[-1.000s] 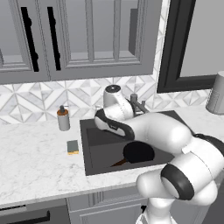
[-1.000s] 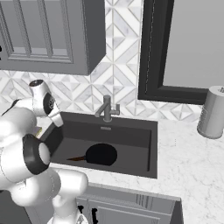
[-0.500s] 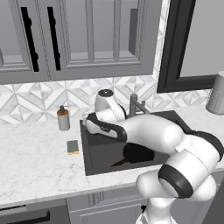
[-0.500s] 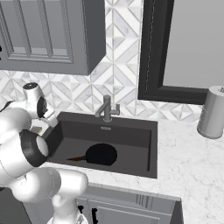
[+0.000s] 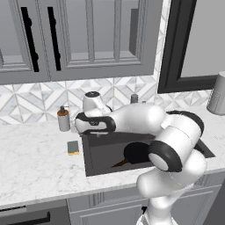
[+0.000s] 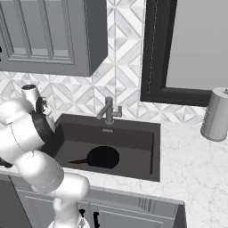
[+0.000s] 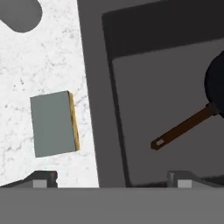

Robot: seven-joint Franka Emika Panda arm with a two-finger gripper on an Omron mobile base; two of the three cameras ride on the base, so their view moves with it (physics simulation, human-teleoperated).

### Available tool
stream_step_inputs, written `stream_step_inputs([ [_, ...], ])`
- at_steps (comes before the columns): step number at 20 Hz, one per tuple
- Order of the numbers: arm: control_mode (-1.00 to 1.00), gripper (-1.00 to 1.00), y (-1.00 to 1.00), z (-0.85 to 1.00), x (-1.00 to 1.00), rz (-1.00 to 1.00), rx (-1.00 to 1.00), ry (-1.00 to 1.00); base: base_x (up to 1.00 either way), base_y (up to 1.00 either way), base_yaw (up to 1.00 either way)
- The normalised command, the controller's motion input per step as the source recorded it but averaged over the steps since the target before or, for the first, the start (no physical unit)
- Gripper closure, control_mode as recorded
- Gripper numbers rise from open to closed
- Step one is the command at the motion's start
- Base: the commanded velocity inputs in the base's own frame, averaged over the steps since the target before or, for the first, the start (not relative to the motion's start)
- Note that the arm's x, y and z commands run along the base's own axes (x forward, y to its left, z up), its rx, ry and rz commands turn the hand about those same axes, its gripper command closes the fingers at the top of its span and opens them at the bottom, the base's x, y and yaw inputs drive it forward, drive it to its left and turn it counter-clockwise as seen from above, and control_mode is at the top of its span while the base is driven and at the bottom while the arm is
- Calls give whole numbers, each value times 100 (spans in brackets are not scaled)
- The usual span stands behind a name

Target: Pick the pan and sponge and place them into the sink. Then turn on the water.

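The sponge point(image 5: 73, 147), grey-green over yellow, lies flat on the marble counter just left of the sink point(image 5: 103, 149). In the hand view the sponge point(image 7: 53, 123) sits left of the sink point(image 7: 153, 87) rim. The black pan point(image 5: 136, 151) rests on the sink floor, its brown handle pointing to the front left. It is also seen as the pan point(image 6: 103, 156) and the pan point(image 7: 216, 83). My gripper point(image 5: 90, 131) hovers over the sink's left rim, open and holding nothing. Its fingertips point(image 7: 43, 177) straddle the rim, sponge to one side, pan handle to the other. No water runs from the faucet point(image 6: 108, 111).
A soap dispenser point(image 5: 64, 119) stands on the counter behind the sponge, near the backsplash. A grey canister point(image 6: 217, 113) stands on the counter at the far right. Wall cabinets hang above the counter on the left. My white arm arches over the sink's front.
The hand has swung left from above the sink basin to its left rim, closer to the sponge. Jaws stayed open. Pan and sponge have not moved.
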Motion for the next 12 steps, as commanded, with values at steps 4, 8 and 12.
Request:
stream_step_inputs([
  [4,-100,-100,60,-32,14,10,-12,0,0,0,0],
  [8,-100,-100,47,-32,16,7,-10,0,0,0,0],
  [12,-100,-100,30,-26,22,5,-5,0,0,0,0],
])
